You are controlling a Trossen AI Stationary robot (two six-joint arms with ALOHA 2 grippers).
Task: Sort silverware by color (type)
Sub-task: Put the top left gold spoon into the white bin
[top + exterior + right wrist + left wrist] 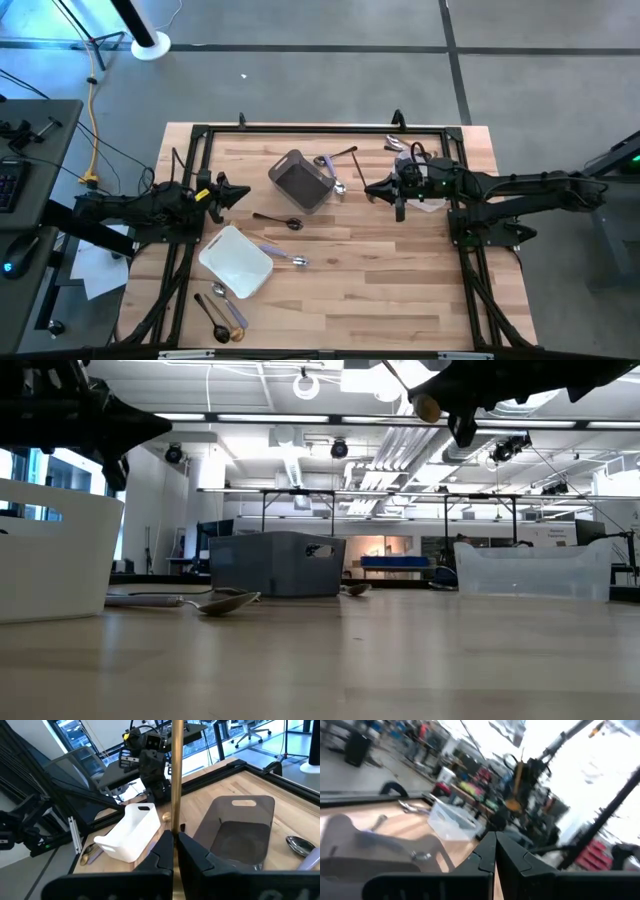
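The right gripper (385,188) hangs above the table at about 2 o'clock from its middle, fingers clamped on a gold piece (176,770). The slim handle stands straight up between them in the right wrist view, and its rounded end shows at the top of the low view. The step in hand looks like carrying this piece to the left gripper to hand it over. The bin (288,162) lies at the gripper's 9 o'clock, close by, and the tray (236,262) is farther off at 8 o'clock, near the left arm. More gold (237,328) lies beside dark spoons (218,312) just off the tray's 6 o'clock side, so I cannot tell which container is meant for gold. Pick one and keep to it. The grip is near one end of a long thin thing, so move slowly and keep the handle upright, or it may swing or slip. After the handover, lower it well inside the container walls before letting go, so it does not bounce out or catch the rim. The tub (530,572) shows on the right in the low view. Still loose on the wood are a black spoon (278,221) and a lilac spoon (285,257) near the middle, and a few pieces (335,160) at the bin's 2 o'clock. The left gripper (232,192) moves in from 9 o'clock to meet the right one, fingers pressed together on nothing, close to the tray.
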